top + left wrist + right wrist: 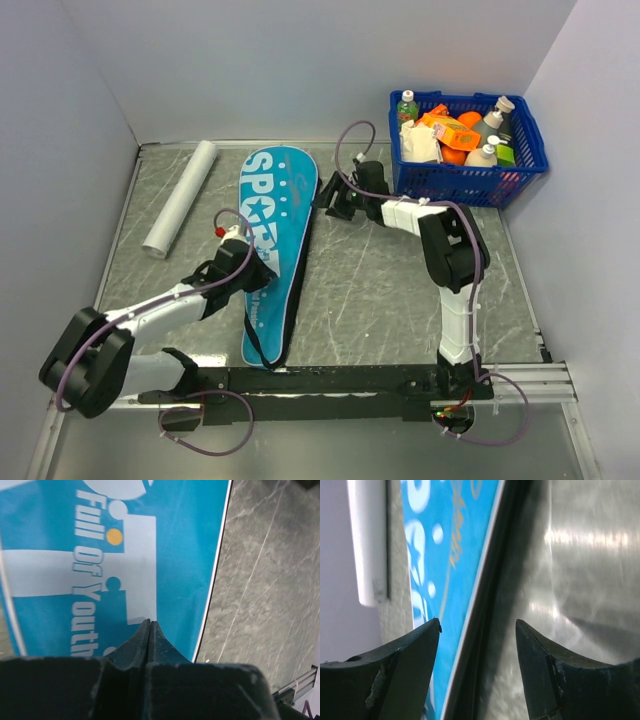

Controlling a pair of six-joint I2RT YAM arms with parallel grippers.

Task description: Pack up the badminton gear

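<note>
The long teal racket bag point(275, 230) lies flat on the grey table, its wide lettered end toward the back wall. My left gripper point(264, 274) rests on the bag's middle. In the left wrist view it point(150, 623) is shut, its tips touching the printed bag point(175, 555), and nothing shows between them. My right gripper point(322, 197) is at the right edge of the wide end. In the right wrist view it point(477, 622) stands open, with one finger over the bag point(450, 555) and the other over bare table. The bag's black-trimmed edge runs between them.
A white rolled tube point(180, 197) lies left of the bag near the left wall, and it also shows as a white tube point(367, 540) in the right wrist view. A blue plastic basket point(465, 185) of bottles and groceries stands at the back right corner.
</note>
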